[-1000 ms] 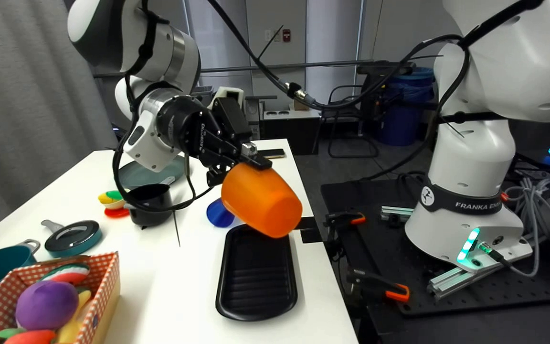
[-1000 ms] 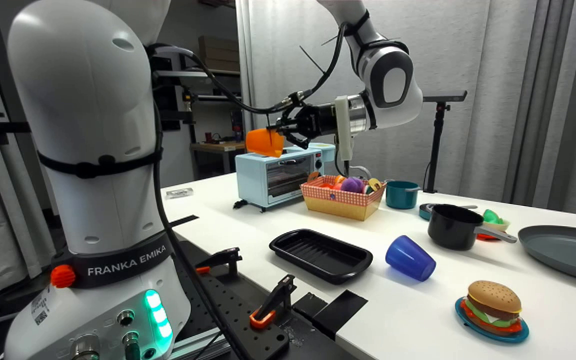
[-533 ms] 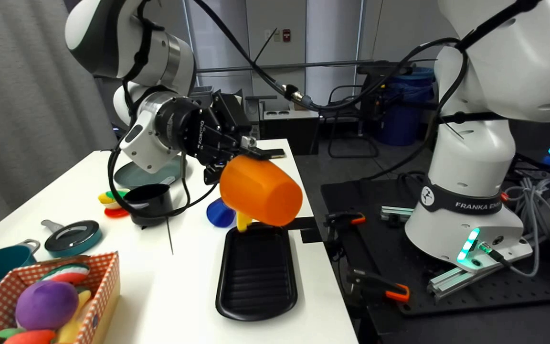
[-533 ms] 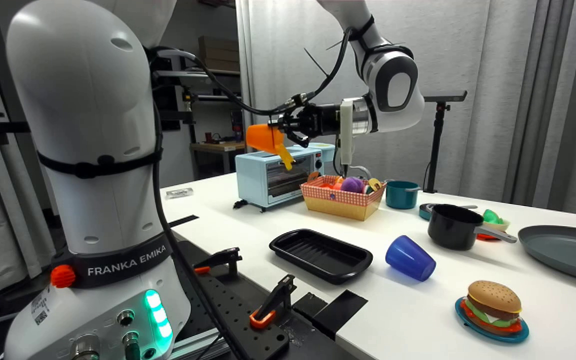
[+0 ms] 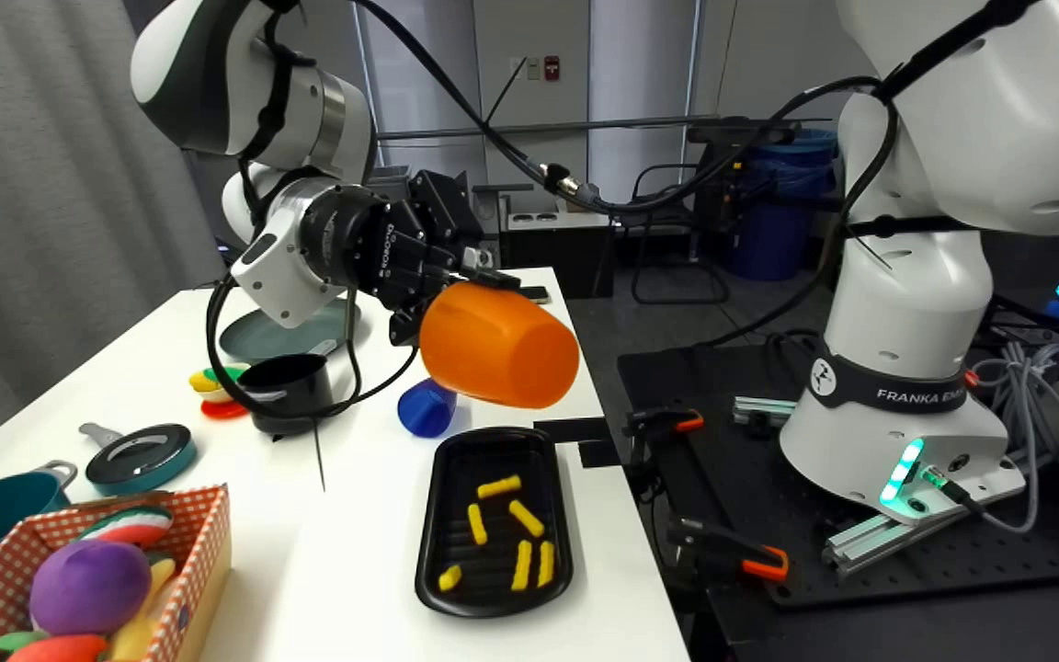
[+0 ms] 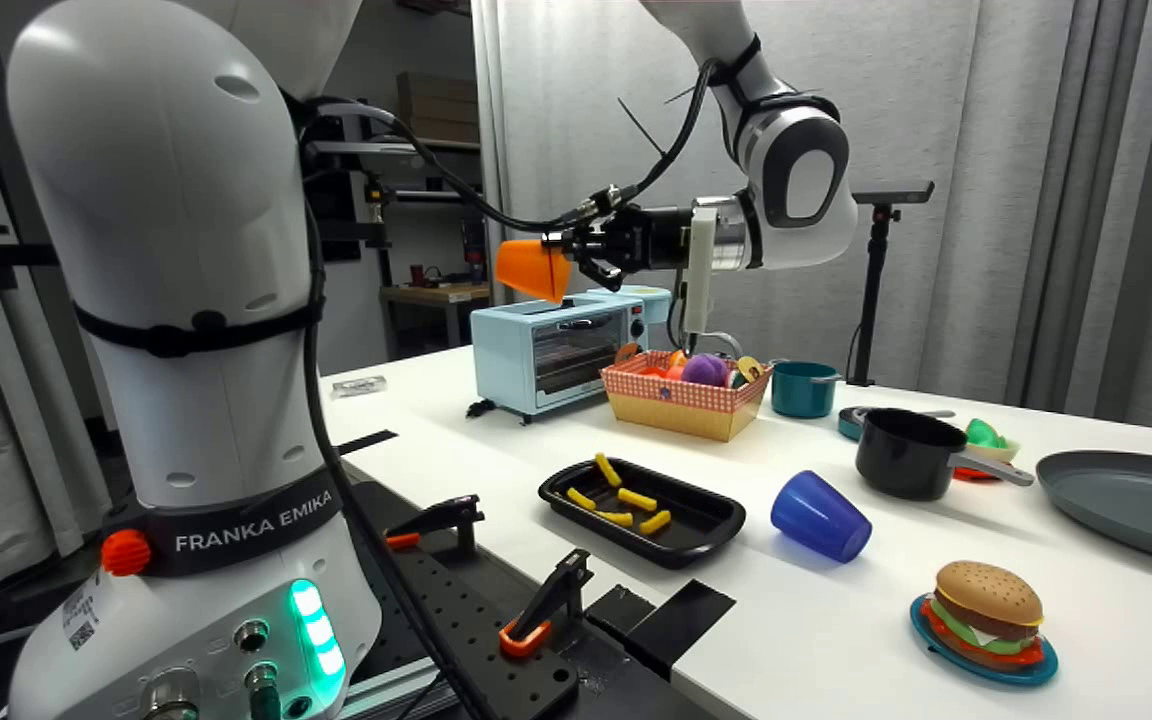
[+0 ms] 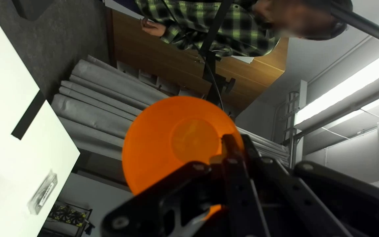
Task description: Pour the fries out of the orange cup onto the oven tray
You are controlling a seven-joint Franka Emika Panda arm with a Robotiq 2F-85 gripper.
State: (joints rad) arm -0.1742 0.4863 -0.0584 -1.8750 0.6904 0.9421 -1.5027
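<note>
Fries [image 5: 526,519] lie scattered in the oven tray [image 5: 493,455] — the orange cup [image 5: 499,345] tipped in the air, its wall pinched by the gripper [image 7: 240,143].

Pleated grey curtains [image 6: 936,130] hang beyond the white table [image 5: 336,570] in both exterior views; past their edge, in an exterior view, show a wood-topped bench [image 6: 436,295] and a shelf [image 6: 456,146] with brown cardboard boxes [image 6: 441,105]. In an exterior view, a blue-lined bin [image 5: 773,216] and a black-framed chair [image 5: 663,219] stand on dark grey floor [image 5: 596,322] before a grey wall [image 5: 566,97] bearing a small red box [image 5: 552,67]. The wrist view takes in brown wood-faced furniture [image 7: 137,46] and a long, bright ceiling light [image 7: 347,89].
</note>
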